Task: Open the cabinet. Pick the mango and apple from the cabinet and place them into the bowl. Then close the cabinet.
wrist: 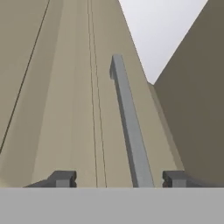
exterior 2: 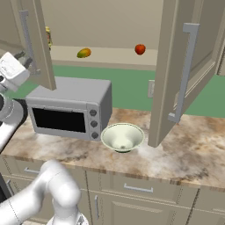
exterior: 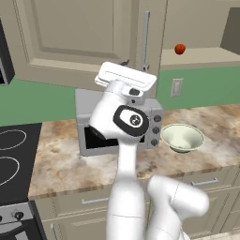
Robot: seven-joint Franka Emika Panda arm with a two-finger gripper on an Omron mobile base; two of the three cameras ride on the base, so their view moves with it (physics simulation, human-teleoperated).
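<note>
Beige doors of the cabinet (exterior: 70, 37) swing outward in the left base view; the apple (exterior: 179, 48) sits on the bare shelf at right, well above the bowl (exterior: 183, 137) on the counter beside the microwave (exterior: 117, 123). The gripper (exterior: 136, 70) is up at the left door's handle (exterior: 146, 40).

From the right base view both doors stand open, and the mango (exterior 2: 84, 53) and apple (exterior 2: 139, 49) lie apart on the shelf, the bowl (exterior 2: 122, 136) below them.

Along the hand view, the 2 fingertips (wrist: 63, 178) stand wide either side of the handle (wrist: 129, 127), not touching it. That looks like a release: opening seems done. Best to back straight off the bar, clear the door's edge, then reach in over the shelf for 1 fruit, keeping the wrist off the doors.
</note>
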